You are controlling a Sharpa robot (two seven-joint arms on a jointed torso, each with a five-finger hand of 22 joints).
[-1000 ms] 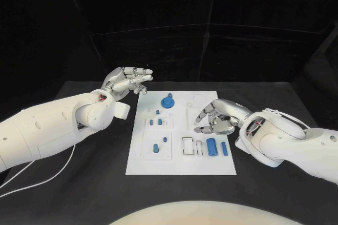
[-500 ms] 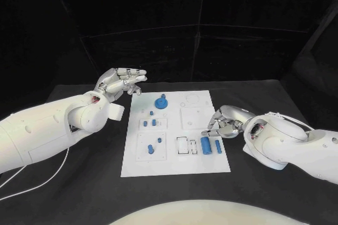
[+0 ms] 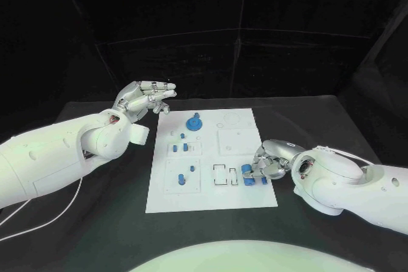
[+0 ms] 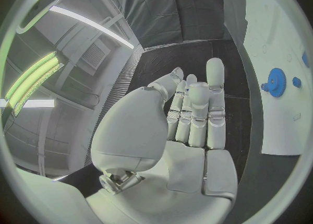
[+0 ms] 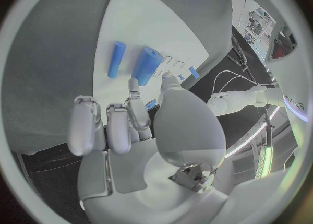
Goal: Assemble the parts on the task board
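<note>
The thick blue cylinder (image 3: 249,173), lying at the task board's (image 3: 213,198) right edge, is reached for by the right hand (image 3: 265,163), fingers parted, nothing held; a closing pinch is needed. The left hand (image 3: 146,97) is held aloft, loosely spread.

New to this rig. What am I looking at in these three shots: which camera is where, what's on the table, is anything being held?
It is a two-armed robot at a black table, each white arm ending in a silver many-fingered hand. The square picture is from a camera on the robot's head, looking down. The two round pictures come from fisheye cameras at the wrists, each looking past that arm's own palm.

In the middle lies the task board, a white plate with small blue parts: a blue gear near the far end, small pegs in the recessed panels, and a thick blue cylinder beside a thinner blue rod by the right edge.

The left hand is raised beside the board's far corner, fingers apart, holding nothing. The right hand is down at the cylinders, fingers curled toward them; whether it grips one I cannot tell.
</note>
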